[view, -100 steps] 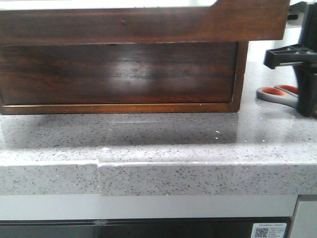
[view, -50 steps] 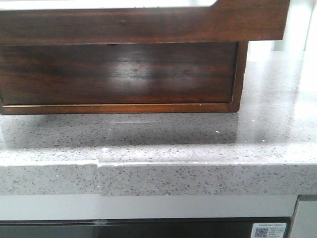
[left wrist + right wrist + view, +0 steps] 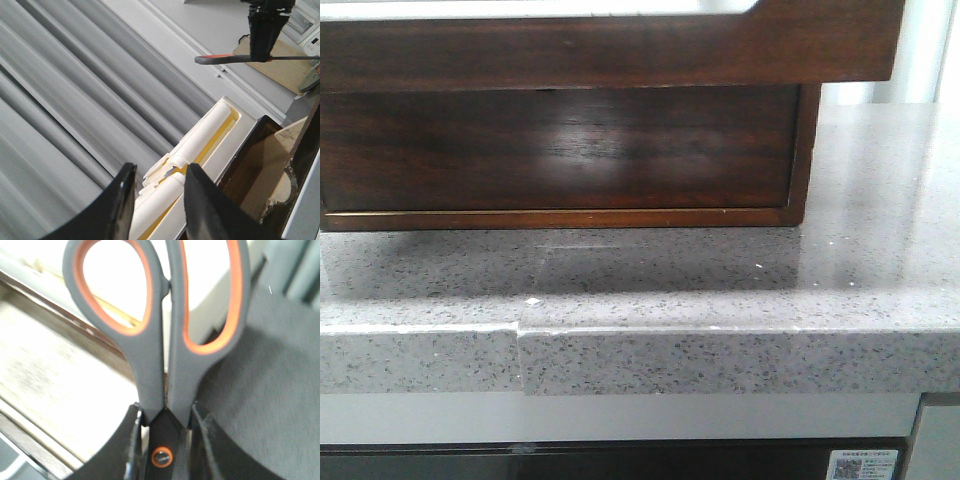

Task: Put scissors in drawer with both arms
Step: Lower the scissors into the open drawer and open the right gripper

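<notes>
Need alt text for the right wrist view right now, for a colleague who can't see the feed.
The right end effector is shut on the scissors near the pivot screw, their grey, orange-lined handle loops pointing away from the camera. Behind them, blurred, lies a pale wooden surface with a dark brown edge.

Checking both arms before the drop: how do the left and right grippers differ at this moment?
The right gripper has its jaws shut on the scissors, gripped near the pivot with the handles sticking out; the left gripper has its jaws apart and holds nothing. The left wrist view shows the right gripper raised, with the scissors level; the left gripper is not seen from outside. Both have black fingers.
</notes>
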Robot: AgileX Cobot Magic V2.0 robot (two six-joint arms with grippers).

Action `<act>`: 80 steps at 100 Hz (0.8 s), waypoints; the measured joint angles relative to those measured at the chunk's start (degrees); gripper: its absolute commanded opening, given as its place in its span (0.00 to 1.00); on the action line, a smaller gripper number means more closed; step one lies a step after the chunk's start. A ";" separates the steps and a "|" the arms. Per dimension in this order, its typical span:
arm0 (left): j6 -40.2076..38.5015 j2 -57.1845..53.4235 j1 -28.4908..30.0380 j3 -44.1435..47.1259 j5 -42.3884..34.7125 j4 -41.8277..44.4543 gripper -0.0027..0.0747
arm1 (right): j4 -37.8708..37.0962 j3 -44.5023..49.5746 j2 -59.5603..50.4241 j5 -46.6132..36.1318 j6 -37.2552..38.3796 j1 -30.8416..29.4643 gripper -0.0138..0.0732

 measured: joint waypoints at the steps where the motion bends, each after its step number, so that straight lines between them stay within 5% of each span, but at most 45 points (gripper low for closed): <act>1: 0.00 0.00 0.00 0.00 0.00 0.00 0.32 | -0.02 0.02 -0.10 -0.48 -0.32 0.56 0.09; 40: -0.57 0.00 0.00 0.00 0.08 -0.10 0.32 | 0.61 -0.25 3.96 -9.64 -20.73 17.57 0.09; 80: -0.57 0.00 0.00 0.00 0.08 -1.03 0.32 | 0.61 -0.25 13.71 -13.75 -27.46 20.72 0.09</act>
